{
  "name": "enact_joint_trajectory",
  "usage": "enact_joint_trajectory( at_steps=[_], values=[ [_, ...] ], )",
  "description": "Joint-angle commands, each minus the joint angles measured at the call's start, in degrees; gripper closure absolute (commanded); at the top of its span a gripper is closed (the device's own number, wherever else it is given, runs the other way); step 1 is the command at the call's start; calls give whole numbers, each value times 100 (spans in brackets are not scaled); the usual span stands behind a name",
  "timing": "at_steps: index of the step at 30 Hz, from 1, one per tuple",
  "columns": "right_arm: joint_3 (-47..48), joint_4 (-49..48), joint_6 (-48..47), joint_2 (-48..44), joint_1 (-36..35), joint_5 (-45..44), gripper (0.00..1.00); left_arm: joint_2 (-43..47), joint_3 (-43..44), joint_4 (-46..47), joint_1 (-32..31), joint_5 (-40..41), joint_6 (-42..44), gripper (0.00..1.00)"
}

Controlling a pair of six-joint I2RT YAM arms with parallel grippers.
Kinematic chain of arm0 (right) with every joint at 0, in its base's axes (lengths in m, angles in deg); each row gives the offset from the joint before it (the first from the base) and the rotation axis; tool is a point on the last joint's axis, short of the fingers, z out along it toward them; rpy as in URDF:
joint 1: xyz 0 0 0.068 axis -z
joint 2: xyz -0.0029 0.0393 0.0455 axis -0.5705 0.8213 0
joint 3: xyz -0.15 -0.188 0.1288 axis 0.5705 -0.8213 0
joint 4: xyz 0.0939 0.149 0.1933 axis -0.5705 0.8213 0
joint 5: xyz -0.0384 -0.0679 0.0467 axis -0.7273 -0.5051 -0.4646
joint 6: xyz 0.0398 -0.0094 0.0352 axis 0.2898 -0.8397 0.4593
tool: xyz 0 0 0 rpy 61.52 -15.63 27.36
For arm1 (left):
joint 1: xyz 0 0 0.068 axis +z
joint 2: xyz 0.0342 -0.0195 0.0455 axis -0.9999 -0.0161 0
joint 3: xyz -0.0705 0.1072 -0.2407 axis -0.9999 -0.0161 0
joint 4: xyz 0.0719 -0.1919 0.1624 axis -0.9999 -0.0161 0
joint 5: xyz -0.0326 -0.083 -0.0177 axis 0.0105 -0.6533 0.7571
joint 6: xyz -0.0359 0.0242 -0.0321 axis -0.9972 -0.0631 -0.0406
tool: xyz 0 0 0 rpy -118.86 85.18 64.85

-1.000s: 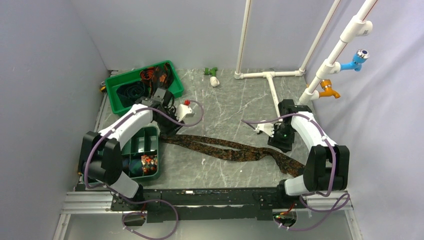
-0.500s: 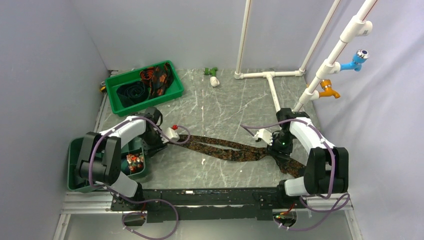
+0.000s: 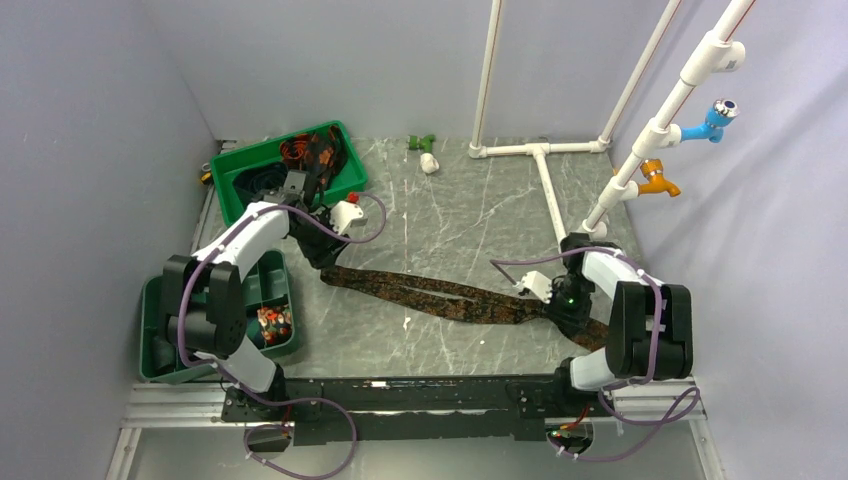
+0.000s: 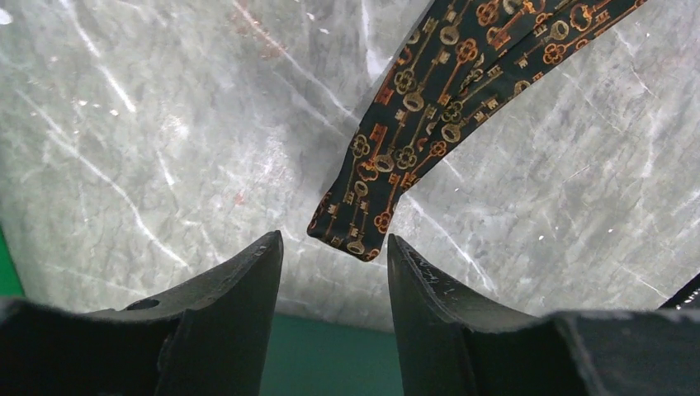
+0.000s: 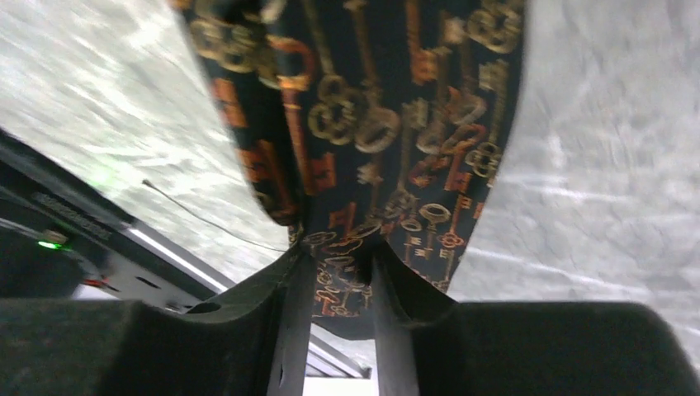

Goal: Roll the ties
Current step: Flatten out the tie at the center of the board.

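The left gripper (image 4: 334, 268) has its jaws spread with nothing between them. It hangs above the grey marbled table (image 4: 124, 124). Just beyond the gap, toward 12 o'clock in the left wrist view, lies the folded end of the tie (image 4: 388, 157). The tie is dark cloth printed with orange and gold keys, and it lies flat on the table, running off toward 1 o'clock. Neither finger touches it.

The right gripper (image 5: 337, 276) has its jaws pressed together on a bunched fold of the same tie. Above the pinch, the wider cloth fans out toward 12 o'clock in the right wrist view.

In the top view, taking the far wall as 12 o'clock, the left gripper (image 3: 322, 255) sits at about 9 o'clock from the table's middle. The right gripper (image 3: 568, 305) sits at about 4 o'clock. The tie (image 3: 440, 297) stretches across the table between them, its far end passing under the right arm.

At 10 o'clock stands the back tray (image 3: 275, 143), green, holding other ties (image 3: 315, 152): a dark coil and a black bundle with orange-red print. At 8 o'clock, beside the left arm, is the near tray (image 3: 150, 330), also green and split into compartments. White pipes (image 3: 540, 150) lie at 1 o'clock.
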Motion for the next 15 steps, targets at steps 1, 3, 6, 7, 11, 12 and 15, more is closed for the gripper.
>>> enact_joint_trajectory(
  at_steps=[1,3,6,7,11,12,15],
  values=[
    [-251,-883,-987,41,561,-797,72,-9,-277,467,-192,-158,213,47],
    [-242,-1107,-1341,80,740,-994,75,-66,-322,591,-336,12,333,48],
    [-68,-1297,-1560,192,895,-1110,77,-171,-328,714,-496,182,358,46],
    [-6,-1326,-1608,238,919,-1130,77,-179,-328,711,-525,121,404,44],
    [79,-1407,-1876,177,989,-1163,78,7,-541,847,-719,-151,849,37],
    [72,-1406,-1928,124,997,-1146,78,68,-609,916,-772,-226,995,35],
    [62,-1281,-1940,9,997,-1061,78,84,-629,938,-964,-411,1344,30]
  ],
)
